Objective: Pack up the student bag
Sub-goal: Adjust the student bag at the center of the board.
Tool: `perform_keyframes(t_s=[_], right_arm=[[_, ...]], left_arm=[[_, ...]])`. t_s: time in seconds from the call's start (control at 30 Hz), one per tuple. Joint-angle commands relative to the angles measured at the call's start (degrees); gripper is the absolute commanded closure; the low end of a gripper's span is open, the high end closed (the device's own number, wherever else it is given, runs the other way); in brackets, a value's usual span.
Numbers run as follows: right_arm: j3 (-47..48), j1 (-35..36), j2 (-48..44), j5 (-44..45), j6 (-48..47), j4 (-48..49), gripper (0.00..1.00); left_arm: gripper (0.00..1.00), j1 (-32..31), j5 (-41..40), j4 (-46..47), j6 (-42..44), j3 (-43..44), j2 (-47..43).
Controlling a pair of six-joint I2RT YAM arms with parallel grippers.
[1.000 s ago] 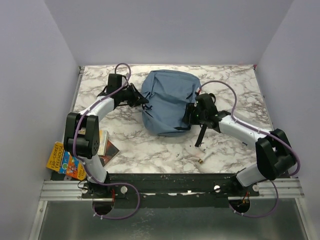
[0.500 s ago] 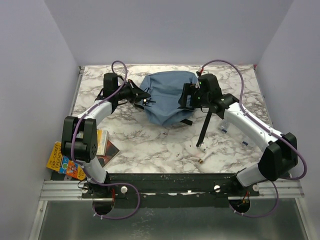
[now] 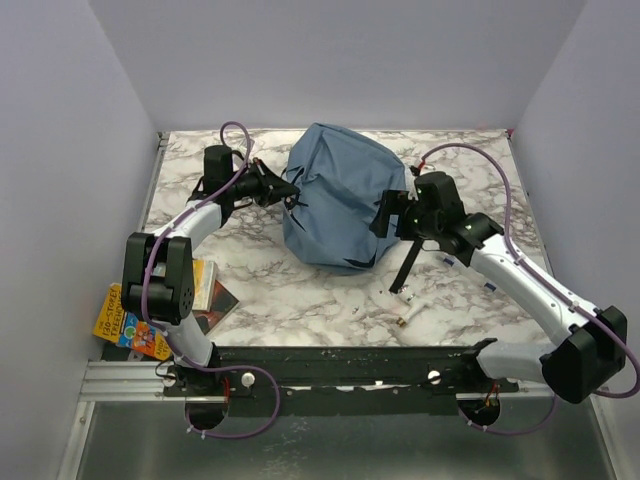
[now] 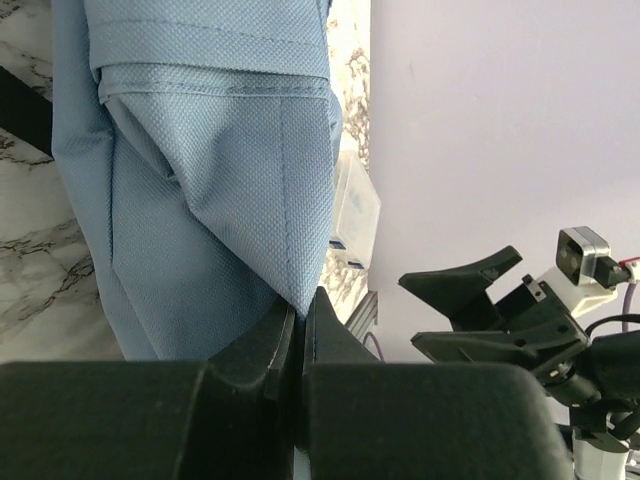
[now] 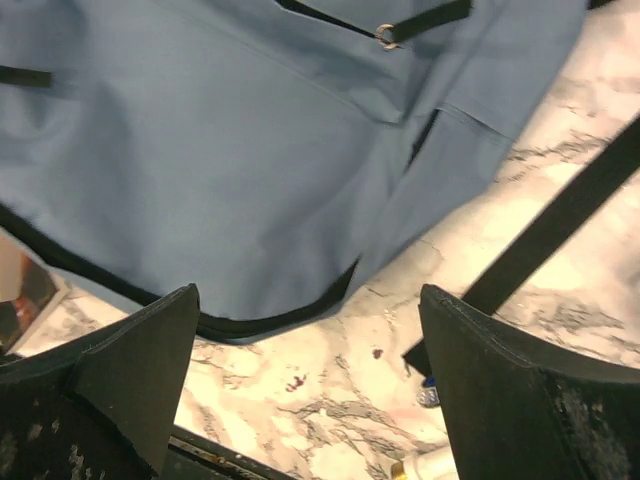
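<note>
The student bag (image 3: pixel 340 195), a soft dusty-blue backpack, stands bunched up at the middle back of the marble table. My left gripper (image 3: pixel 290 196) is shut on a fold of its fabric at the left side; in the left wrist view the cloth (image 4: pixel 220 170) runs down into the closed jaws of that gripper (image 4: pixel 300 305). My right gripper (image 3: pixel 385 215) stands open just off the bag's right side with nothing between its fingers. In the right wrist view the bag (image 5: pixel 230 150) fills the top, and the open gripper (image 5: pixel 310 385) hangs over bare marble below the bag's black-edged hem.
A black webbing strap (image 3: pixel 408 262) trails from the bag toward the front. Small white items (image 3: pixel 408 305) lie on the marble near its end. Books (image 3: pixel 205 285) and a colourful booklet (image 3: pixel 130 325) sit at the front left by the left arm's base.
The right gripper has opened wide and risen along the bag's right side. The bag now stands taller and fuller. The left gripper has kept its hold on the fabric.
</note>
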Motion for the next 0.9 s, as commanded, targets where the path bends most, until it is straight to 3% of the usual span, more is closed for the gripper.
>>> perform_keyframes(t_s=[0.0,0.13,0.3,0.5,0.63,0.77,0.83,0.87], right_arm=[[1.92,0.49,0.04,-9.99,1.55,5.69,0.06],[1.03,1.48,5.70,-26.42,8.48,23.91,0.18],[5.39,10.35,16.67,-26.65,9.52,34.55,0.28],[-2.34,15.26,24.65,-21.87,10.91,44.82,0.75],[-6.63,16.94,30.09,-14.77,7.66,47.20,0.94],[-5.61,16.94,33.85,-10.92,6.18,42.50,0.93],[-4.87,16.94,32.33,-10.40,6.03,40.22,0.86],[-4.27,16.94,31.02,-10.02,6.27,39.17,0.76]], left_arm=[[1.00,0.39,3.50,3.73,-1.80,-0.14,-0.12],[1.00,0.39,3.67,3.77,-1.39,0.36,0.06],[1.00,0.37,3.82,3.74,-1.36,0.21,0.14],[1.00,0.35,4.29,3.73,-1.73,0.45,0.41],[1.00,0.54,5.49,3.82,-3.11,1.34,1.90],[1.00,0.58,6.06,4.68,-4.34,0.86,2.74],[1.00,0.56,6.29,5.19,-5.02,0.50,3.02],[1.00,0.55,6.50,5.53,-5.37,0.47,3.12]])
